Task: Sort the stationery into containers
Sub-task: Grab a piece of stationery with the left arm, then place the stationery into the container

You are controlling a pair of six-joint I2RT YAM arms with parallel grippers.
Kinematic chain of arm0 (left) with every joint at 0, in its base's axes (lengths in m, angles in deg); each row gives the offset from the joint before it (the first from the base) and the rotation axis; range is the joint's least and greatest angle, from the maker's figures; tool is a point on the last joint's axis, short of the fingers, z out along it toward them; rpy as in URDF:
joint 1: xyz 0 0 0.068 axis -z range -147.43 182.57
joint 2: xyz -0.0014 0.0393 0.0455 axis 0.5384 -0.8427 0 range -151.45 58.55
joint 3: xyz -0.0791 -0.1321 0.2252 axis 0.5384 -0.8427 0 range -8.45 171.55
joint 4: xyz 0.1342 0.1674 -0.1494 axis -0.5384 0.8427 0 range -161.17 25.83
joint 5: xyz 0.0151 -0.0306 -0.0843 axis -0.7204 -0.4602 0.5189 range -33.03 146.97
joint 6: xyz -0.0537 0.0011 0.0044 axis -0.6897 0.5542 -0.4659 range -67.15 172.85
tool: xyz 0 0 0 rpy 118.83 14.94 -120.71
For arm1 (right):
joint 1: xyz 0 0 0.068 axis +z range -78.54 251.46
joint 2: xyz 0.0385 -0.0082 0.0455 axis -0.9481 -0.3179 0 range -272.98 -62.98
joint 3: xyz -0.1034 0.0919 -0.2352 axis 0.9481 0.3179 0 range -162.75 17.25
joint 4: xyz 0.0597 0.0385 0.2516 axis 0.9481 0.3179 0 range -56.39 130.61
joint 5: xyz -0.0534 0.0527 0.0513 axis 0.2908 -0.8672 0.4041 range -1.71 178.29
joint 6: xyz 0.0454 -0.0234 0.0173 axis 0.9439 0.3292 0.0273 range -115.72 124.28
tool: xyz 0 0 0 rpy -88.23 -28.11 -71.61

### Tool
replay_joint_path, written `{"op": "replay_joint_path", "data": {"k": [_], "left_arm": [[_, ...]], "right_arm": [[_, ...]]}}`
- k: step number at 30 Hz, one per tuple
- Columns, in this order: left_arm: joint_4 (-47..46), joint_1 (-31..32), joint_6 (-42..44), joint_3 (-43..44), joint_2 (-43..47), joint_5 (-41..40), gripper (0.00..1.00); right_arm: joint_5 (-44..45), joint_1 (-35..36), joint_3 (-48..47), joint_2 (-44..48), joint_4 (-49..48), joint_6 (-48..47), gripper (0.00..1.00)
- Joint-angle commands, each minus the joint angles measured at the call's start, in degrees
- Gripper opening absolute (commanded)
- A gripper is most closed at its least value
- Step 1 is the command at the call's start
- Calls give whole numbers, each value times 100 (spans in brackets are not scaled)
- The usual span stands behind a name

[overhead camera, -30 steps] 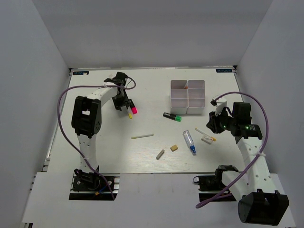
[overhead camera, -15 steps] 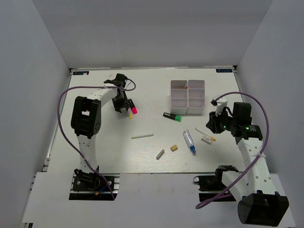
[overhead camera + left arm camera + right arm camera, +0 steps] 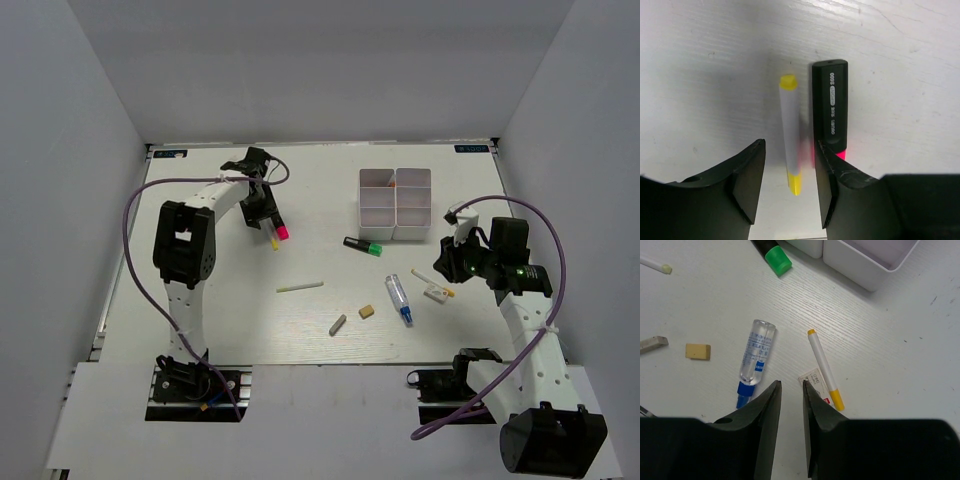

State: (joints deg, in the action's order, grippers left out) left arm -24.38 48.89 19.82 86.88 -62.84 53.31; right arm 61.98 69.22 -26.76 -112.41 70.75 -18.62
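Barely started: 9 stationery items (image 3: 400, 298) lie loose on the worktop (image 3: 200, 330), the white box (image 3: 395, 205) looks almost bare, the left end effector (image 3: 789, 150) gapes around a yellow-tipped pen (image 3: 789, 125), and the right end effector (image 3: 791, 385) hangs narrow and empty near a white eraser (image 3: 435, 294).

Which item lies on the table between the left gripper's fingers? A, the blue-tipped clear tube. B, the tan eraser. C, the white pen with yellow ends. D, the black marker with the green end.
C: the left wrist view shows the white pen with yellow ends lying in the gap between the left gripper fingers, with the pink-ended black marker alongside it.
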Motion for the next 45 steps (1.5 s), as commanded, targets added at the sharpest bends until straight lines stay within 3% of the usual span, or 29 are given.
{"op": "replay_joint_path", "data": {"k": [1,6,19,27,29,33,35,40,42,43,45], "left_arm": [[225,21,-10,276,-87,-90,55],[340,21,43,408,-289,-144,55],[621,73,315,249,-526,-442,43],[489,73,526,-198,-220,-372,13],[367,73,526,-199,8,-101,10],[-237,126,710,-199,650,637,0],[-581,240,763,-277,974,1138,0],[-2891,433,756,-840,2108,2772,0],[-3811,513,590,-893,2163,3167,0],[-4096,600,501,-893,2163,3266,0],[-4597,740,438,-701,1944,3529,0]], "right_arm": [[-77,-31,15,65,-164,48,30],[-76,-48,15,47,-181,75,30],[-182,-92,41,48,-217,136,32],[-243,-119,85,91,-199,145,32],[-252,-119,85,109,-190,145,32],[-261,-119,59,118,-146,127,32],[-287,-136,68,100,-164,127,32],[-419,-119,50,56,-155,75,30],[-507,-128,59,21,-181,75,22],[-499,-136,68,12,-242,83,12],[-516,-128,77,-31,-278,110,6]]}}
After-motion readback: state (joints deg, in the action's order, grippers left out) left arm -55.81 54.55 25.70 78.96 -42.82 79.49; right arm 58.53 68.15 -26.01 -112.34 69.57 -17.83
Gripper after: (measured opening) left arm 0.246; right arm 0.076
